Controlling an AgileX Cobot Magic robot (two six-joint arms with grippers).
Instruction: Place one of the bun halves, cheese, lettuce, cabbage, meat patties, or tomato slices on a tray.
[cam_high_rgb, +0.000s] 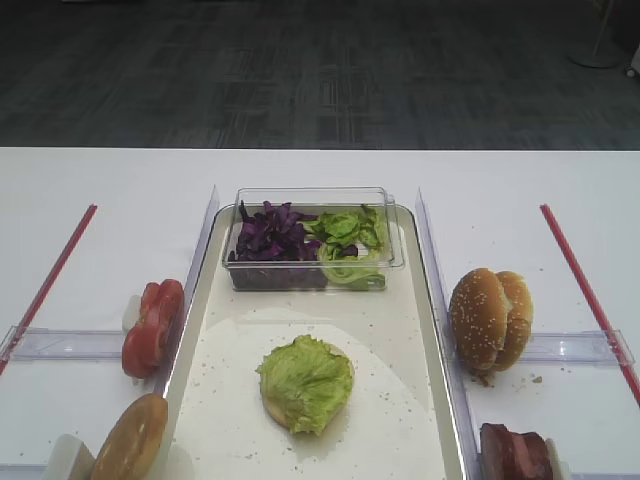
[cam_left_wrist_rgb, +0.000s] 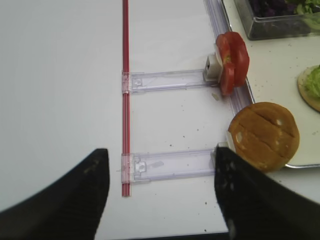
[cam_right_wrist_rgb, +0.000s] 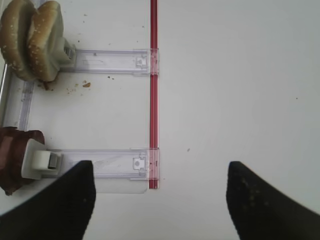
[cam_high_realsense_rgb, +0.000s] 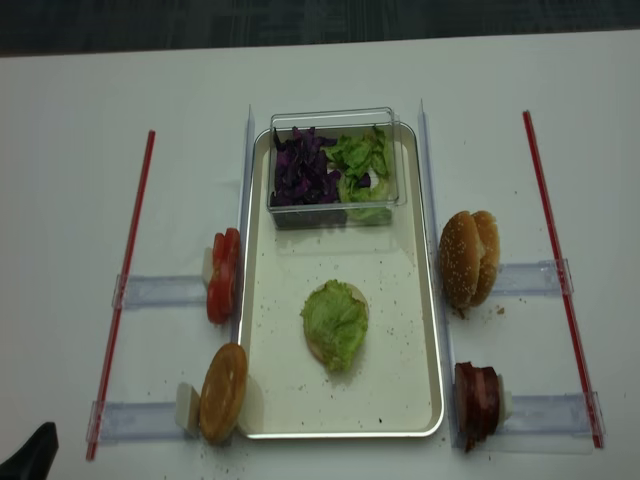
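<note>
Sitting mid-tray (cam_high_realsense_rgb: 400, 300), a bun half (cam_high_realsense_rgb: 322, 345) topped with lettuce (cam_high_realsense_rgb: 338, 322). Sesame bun halves (cam_high_realsense_rgb: 470, 258) and meat patties (cam_high_realsense_rgb: 478, 400) stand outside its right edge. Both grippers, left (cam_left_wrist_rgb: 160, 192) and right (cam_right_wrist_rgb: 160, 195), hover spread apart, empty.

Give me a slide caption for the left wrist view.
Open left gripper hovers over the table beside tomato slices and a bun half.

Beyond your smooth white tabletop (cam_high_rgb: 120, 180) lies a dark grey patterned carpet floor (cam_high_rgb: 300, 80) (a pale round stand base (cam_high_rgb: 597, 55) sits far right).
</note>
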